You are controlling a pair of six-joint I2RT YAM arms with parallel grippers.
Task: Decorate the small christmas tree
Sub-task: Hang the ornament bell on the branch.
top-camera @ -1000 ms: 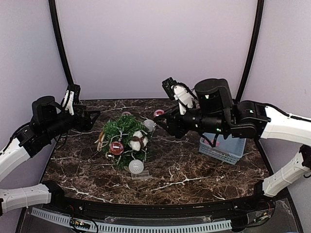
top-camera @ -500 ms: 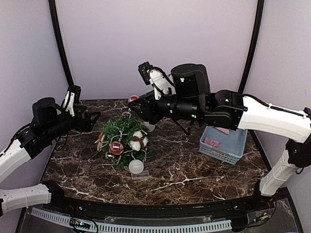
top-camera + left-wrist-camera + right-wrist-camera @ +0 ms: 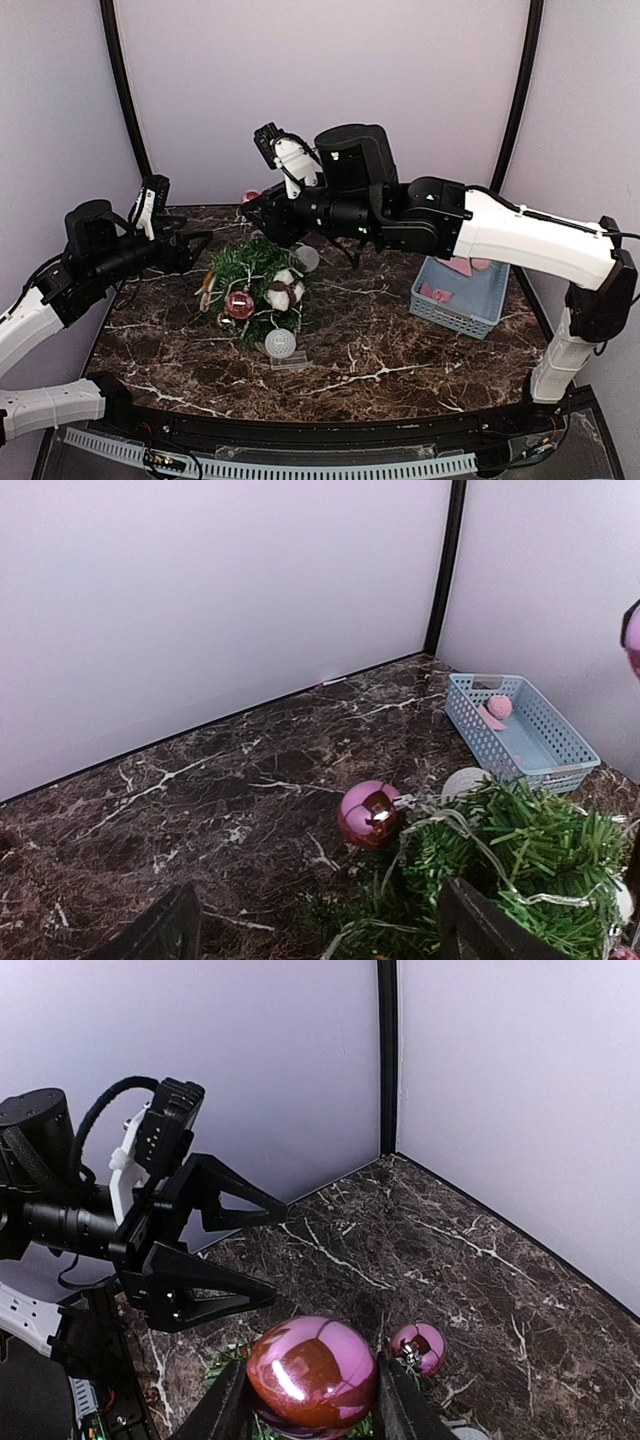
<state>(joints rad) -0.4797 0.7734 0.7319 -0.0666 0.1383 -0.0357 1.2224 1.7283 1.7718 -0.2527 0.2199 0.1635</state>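
The small christmas tree [image 3: 255,285] stands left of centre on the marble table [image 3: 400,350], green and wound with a pale string. It carries a pink ball [image 3: 239,305], a white cotton tuft [image 3: 283,290] and a silvery ball [image 3: 307,258]. My right gripper [image 3: 255,205] hovers above the tree's back left, shut on a shiny pink ball [image 3: 312,1375] that fills the space between its fingers. Left of the tree, my left gripper [image 3: 195,245] is open and empty, its tips pointing at the branches [image 3: 520,850]. Another pink ball [image 3: 369,813] hangs at the tree's far side.
A blue basket [image 3: 445,315] with pink items inside sits at the right of the table. A white ball [image 3: 281,343] rests at the tree's front foot. Purple walls with black corner posts close in the back and sides.
My right arm has swung left from near the basket, carrying the pink ball to above the tree's back left. The left arm has barely moved.
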